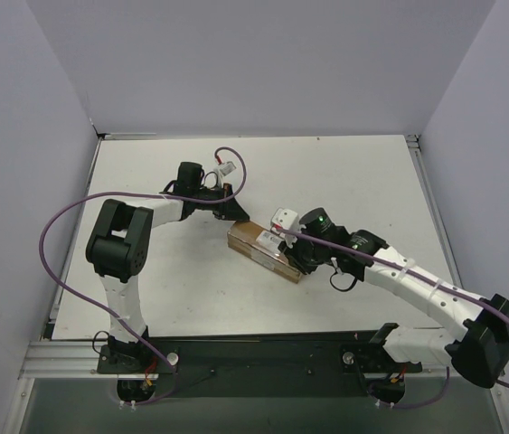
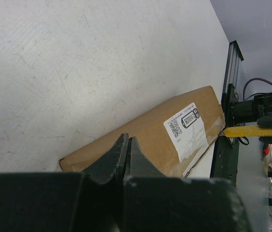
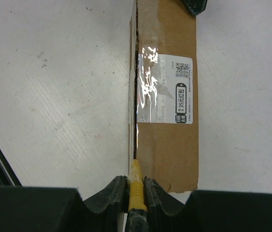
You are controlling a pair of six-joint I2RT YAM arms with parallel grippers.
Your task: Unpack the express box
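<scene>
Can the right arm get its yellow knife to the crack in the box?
Probably yes: the right pincer holds the yellow utility knife right at the end of the express box's taped seam, with nothing between.

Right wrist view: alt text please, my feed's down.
The right jaws clamp a yellow knife, its tip at the near end of a dark slit along the taped top of the express box. A white label sits right of the slit.

Bright, even overhead light; soft shadows on table (image 1: 344,172). Glare on tape (image 3: 148,72) of box (image 3: 169,150), right wrist view. Foreground of wrist views slightly soft.
</scene>
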